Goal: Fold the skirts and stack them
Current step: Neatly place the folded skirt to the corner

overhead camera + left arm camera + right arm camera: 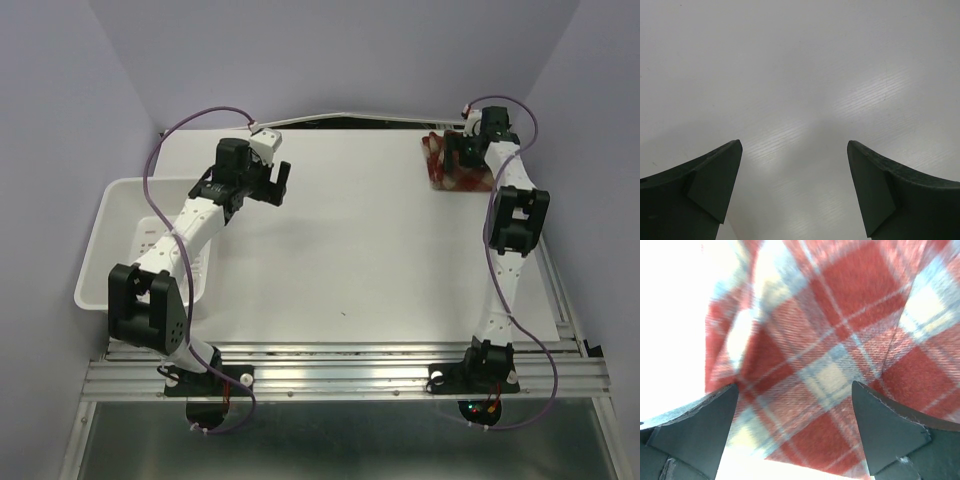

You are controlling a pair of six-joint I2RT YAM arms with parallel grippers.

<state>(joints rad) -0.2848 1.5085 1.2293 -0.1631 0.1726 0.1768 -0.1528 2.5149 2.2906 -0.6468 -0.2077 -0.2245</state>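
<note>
A folded red, maroon and cream plaid skirt (447, 168) lies at the far right corner of the white table (350, 250). My right gripper (466, 152) hovers right over it, jaws open, with plaid cloth (830, 340) filling the right wrist view between and beyond the fingers (695, 430). My left gripper (279, 180) is open and empty over bare table at the far left; the left wrist view shows only the white table (800, 75) between its fingers (705, 185). How many skirts lie in the pile I cannot tell.
A white perforated plastic basket (120, 215) sits at the left edge of the table, partly under the left arm. Purple walls close in at the back and sides. A metal rail (340, 370) runs along the near edge.
</note>
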